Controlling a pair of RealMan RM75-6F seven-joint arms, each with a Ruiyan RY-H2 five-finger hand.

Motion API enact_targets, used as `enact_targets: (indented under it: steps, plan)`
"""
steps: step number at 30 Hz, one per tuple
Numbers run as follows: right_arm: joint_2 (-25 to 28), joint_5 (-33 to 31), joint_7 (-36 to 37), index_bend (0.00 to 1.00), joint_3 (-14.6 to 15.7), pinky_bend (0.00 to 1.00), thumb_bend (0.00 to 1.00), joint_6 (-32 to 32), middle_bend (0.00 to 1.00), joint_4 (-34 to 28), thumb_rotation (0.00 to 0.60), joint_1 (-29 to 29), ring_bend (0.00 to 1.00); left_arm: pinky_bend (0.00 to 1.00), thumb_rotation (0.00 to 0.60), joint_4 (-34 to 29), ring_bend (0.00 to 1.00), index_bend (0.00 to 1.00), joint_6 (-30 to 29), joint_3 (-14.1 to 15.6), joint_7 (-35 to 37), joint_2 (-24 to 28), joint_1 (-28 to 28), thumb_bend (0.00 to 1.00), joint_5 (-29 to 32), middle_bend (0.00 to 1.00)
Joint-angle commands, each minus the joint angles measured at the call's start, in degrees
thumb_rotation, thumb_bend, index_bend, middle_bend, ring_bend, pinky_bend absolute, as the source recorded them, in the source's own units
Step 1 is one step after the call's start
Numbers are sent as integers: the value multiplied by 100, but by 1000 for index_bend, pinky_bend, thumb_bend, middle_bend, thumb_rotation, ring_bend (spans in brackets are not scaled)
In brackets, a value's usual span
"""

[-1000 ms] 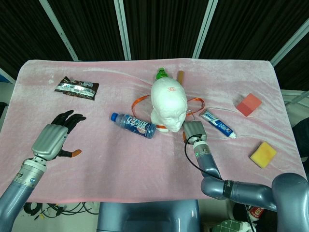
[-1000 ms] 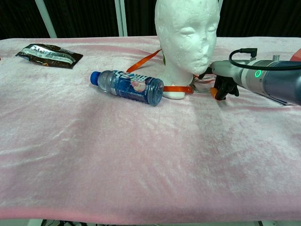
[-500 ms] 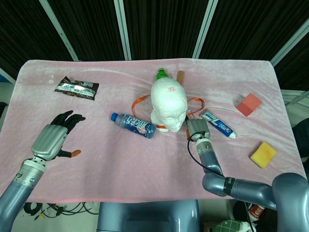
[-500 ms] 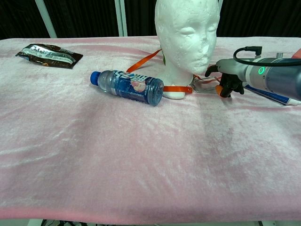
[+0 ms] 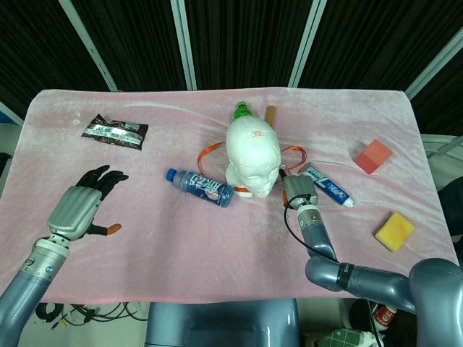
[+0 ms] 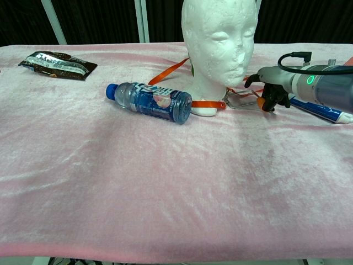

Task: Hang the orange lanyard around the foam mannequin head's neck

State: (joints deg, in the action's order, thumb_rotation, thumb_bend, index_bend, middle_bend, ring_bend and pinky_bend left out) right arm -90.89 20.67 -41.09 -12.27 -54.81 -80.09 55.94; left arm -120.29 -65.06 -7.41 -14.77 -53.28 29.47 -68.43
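Chest view shows the orange lanyard (image 6: 205, 103) lying flat on the table (image 6: 165, 182), its ribbon looped around the base of the foam mannequin head (image 6: 219, 41), one strand trailing back to the left behind the neck and a wire clasp at the front right. In the head view the same ribbon (image 5: 295, 152) arcs out on both sides of the white head (image 5: 252, 153).

The right hand (image 6: 268, 90) sits low, just right of the head's chin, fingers curled down at the clasp end; whether it actually pinches the clasp cannot be told. Compared with a second ago, this hand has slid rightward and slightly away from the head, its forearm lying on the near side of the toothpaste tube (image 6: 322, 110).

The left hand (image 5: 81, 206) hovers over the near left of the table, unchanged, dark fingers spread and holding nothing.

The mannequin head is matte, pitted foam, standing upright. A clear plastic water bottle (image 6: 150, 102) with a blue cap and label lies on its side, its base touching the head's base. A crinkled dark snack packet (image 6: 58, 65) lies at far left. The cloth covering is a soft pink pile. A red block (image 5: 372, 157) and a yellow sponge (image 5: 394, 231) lie well apart on the right.
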Motion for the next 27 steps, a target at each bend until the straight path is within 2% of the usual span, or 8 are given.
enact_targets:
  steps: [1,18,27]
  plan:
    - [7,-15,3,129,2,623,651,53,746,56,600,10,783,102,600,1,0,159,-10,2,-15,-3,-6,131,3,142]
    - [-75,-54,17,153,135,623,651,180,746,188,600,-24,783,102,600,61,0,159,14,12,-61,-81,6,131,57,142]
    - [-83,-62,-23,233,171,623,651,187,746,163,600,-14,783,102,600,58,0,159,2,21,-67,-75,-10,131,44,142]
